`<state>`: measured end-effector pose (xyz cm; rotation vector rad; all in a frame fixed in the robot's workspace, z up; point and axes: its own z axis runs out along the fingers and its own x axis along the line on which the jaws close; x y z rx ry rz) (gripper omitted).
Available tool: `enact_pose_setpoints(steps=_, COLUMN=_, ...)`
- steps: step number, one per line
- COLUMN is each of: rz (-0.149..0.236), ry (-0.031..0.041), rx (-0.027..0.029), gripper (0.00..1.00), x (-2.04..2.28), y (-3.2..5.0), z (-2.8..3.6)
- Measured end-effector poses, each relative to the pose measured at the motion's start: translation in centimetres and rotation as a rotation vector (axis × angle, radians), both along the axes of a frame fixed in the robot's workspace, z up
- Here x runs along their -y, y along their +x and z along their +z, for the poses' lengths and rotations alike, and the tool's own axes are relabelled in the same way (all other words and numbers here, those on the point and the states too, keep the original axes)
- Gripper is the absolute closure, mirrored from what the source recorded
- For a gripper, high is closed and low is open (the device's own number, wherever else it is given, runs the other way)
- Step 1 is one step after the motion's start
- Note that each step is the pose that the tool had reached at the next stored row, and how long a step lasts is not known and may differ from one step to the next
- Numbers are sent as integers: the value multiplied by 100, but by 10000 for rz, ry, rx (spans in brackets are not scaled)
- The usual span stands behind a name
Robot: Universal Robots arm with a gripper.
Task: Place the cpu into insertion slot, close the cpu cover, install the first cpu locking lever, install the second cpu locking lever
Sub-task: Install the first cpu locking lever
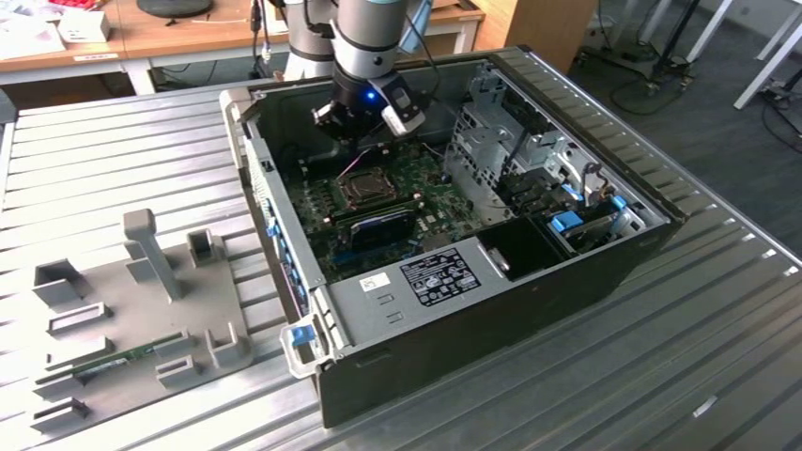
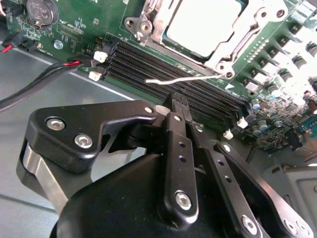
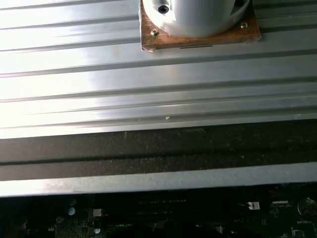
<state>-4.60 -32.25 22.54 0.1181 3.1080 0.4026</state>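
Observation:
The cpu (image 2: 203, 22) lies flat in the insertion slot (image 1: 363, 188) on the green board inside the open computer case. The silver cpu cover (image 2: 151, 22) lies down around it, framing its pale metal top. A thin wire locking lever (image 2: 173, 79) sticks out sideways over the black memory slots (image 2: 148, 62), just beyond my fingertips. My gripper (image 2: 178, 101) hovers over the board beside the socket, shut with nothing between its fingers. In the exterior view my gripper (image 1: 357, 139) hangs over the far part of the board, just behind the socket.
Red and black cables (image 2: 49, 74) run along the case floor near the memory slots. A metal drive cage (image 1: 501, 132) rises on the exterior view's right of the board. A grey fixture plate (image 1: 126, 310) with holders lies on the ribbed table outside the case. The arm's base (image 3: 198, 20) stands behind it.

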Motion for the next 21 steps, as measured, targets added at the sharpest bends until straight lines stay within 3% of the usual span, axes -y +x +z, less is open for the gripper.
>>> enact_pose_setpoints(steps=3, rz=-1, ry=2, rx=-20, gripper=90, x=22, y=0, z=0)
enact_pose_setpoints(steps=7, rz=-3, ry=-15, rx=-148, gripper=90, x=52, y=0, z=0)
enact_pose_setpoints(steps=13, rz=-3, ry=-15, rx=-257, gripper=90, x=93, y=20, z=0)
enact_pose_setpoints(steps=21, rz=4, ry=-14, rx=-266, gripper=90, x=96, y=41, z=-6)
